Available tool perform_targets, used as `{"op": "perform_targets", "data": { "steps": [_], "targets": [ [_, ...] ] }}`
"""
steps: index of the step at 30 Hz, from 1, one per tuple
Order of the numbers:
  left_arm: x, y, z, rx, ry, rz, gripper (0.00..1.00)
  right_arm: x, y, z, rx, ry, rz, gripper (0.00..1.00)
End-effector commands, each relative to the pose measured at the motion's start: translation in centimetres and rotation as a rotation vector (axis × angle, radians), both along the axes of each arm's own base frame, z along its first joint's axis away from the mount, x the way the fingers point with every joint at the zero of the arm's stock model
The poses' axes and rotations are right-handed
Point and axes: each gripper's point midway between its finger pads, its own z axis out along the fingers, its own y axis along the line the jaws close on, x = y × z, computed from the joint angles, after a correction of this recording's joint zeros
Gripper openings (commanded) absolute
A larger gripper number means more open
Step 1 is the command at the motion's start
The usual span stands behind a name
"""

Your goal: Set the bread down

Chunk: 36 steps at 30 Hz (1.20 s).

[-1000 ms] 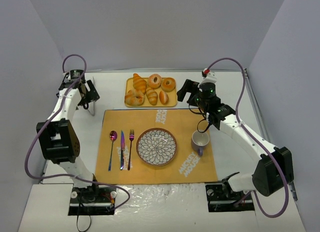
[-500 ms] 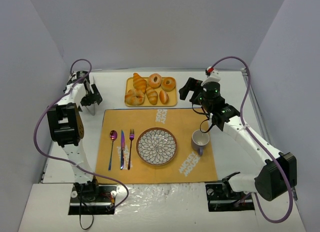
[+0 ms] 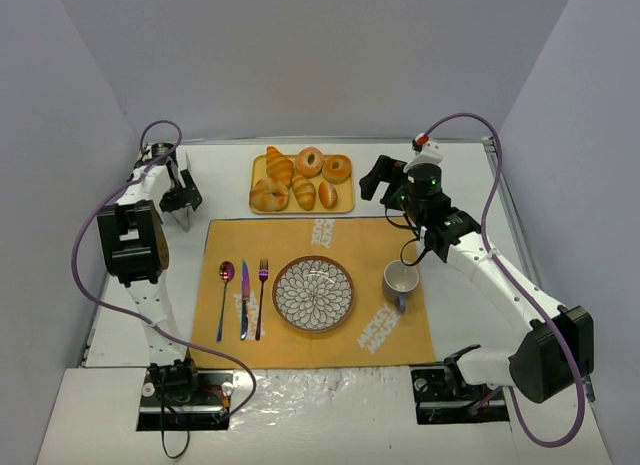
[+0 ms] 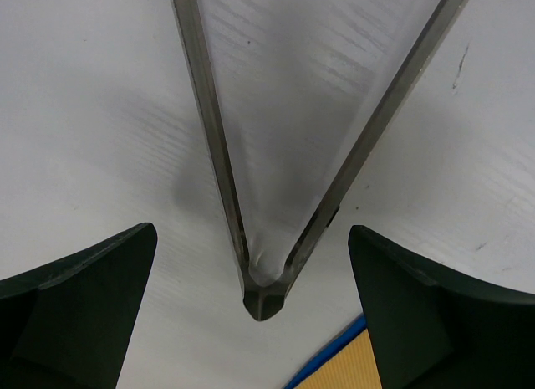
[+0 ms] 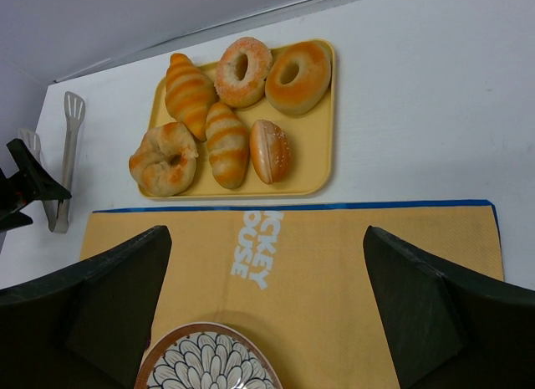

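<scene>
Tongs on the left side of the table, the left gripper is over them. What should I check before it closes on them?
1. Left gripper open: ok.
2. Tongs between its fingers, hinge end centred: ok.
3. Gripper low enough to grip: cannot tell.
4. Bread lying free on the tray: ok.
5. Plate empty: ok.
6. Right gripper open, holding nothing: ok.

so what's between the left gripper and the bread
Only bare table and the tray rim: the left gripper is over the tongs, the bread at the tray's near left corner. The top view shows it.
</scene>
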Motion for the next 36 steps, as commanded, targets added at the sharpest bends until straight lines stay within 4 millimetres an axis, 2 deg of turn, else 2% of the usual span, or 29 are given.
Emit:
{"op": "perform_targets", "data": {
  "steps": [1, 9, 14, 26, 30, 36],
  "targets": [
    [1.9, 1.2, 2.9, 0.02, -0.08, -0.002, 0.97, 0.6, -0.1, 3.0, 0.027, -0.088, -0.005, 0.96],
    [3.1, 2.1, 2.5, 0.014, -0.073, -0.004, 0.97, 0.9, 0.0, 2.7, 0.026, -0.078, -0.005, 0.96],
    [3.7, 2.5, 1.5, 0.008, -0.046, -0.015, 0.97, 0.9, -0.1, 2.6, 0.023, -0.077, -0.007, 0.96],
    [4.8, 2.0, -0.7, -0.05, -0.035, -0.042, 0.97, 0.9, -0.7, 2.4, 0.024, -0.073, -0.016, 0.96],
    [5.3, 1.7, -0.9, -0.065, -0.038, -0.049, 0.97, 0.9, -0.7, 2.3, 0.026, -0.07, -0.018, 0.96],
    [5.1, 1.6, -1.5, -0.076, -0.017, -0.035, 0.97, 1.0, -0.9, 2.1, 0.023, -0.068, -0.019, 0.96]
  ]
}}
